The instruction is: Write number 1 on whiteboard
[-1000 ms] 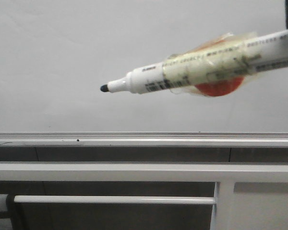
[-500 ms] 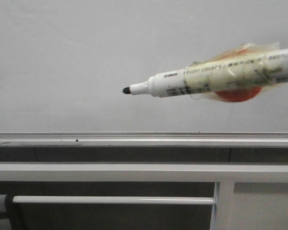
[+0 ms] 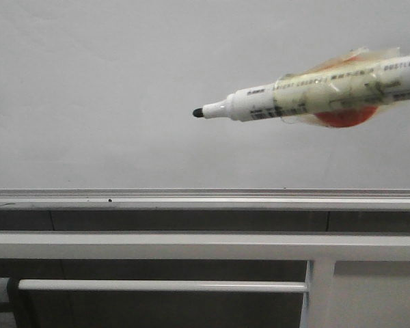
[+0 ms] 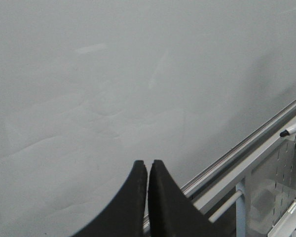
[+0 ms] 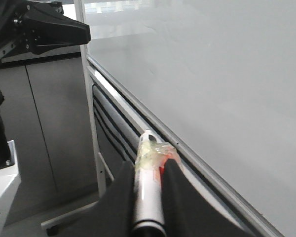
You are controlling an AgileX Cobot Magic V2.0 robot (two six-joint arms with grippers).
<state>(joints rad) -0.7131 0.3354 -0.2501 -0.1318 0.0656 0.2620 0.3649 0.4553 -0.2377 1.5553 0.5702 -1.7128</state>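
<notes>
The whiteboard [image 3: 123,89] fills the upper front view, glossy white, with a silver bottom rail [image 3: 191,198]. No black stroke of the number 1 shows on it in any view. A white marker [image 3: 307,96] with yellowish tape and an orange patch juts in from the right, its black tip [image 3: 198,113] uncapped and pointing left in front of the board. My right gripper [image 5: 149,165] is shut on the marker [image 5: 148,187] beside the board [image 5: 212,74]. My left gripper [image 4: 148,163] is shut and empty, facing the board [image 4: 113,74]; the marker tip [image 4: 285,133] shows at the far edge.
A tiny black dot [image 3: 109,200] sits on the rail. Grey metal frame bars [image 3: 157,244] run below the board, with a thinner rod [image 3: 157,285] under them. My left arm's dark body [image 5: 44,27] and a grey cabinet [image 5: 49,123] show in the right wrist view.
The marker has moved to the right and slightly up across the front view, its tip still pointing left. The board surface shows no new mark.
</notes>
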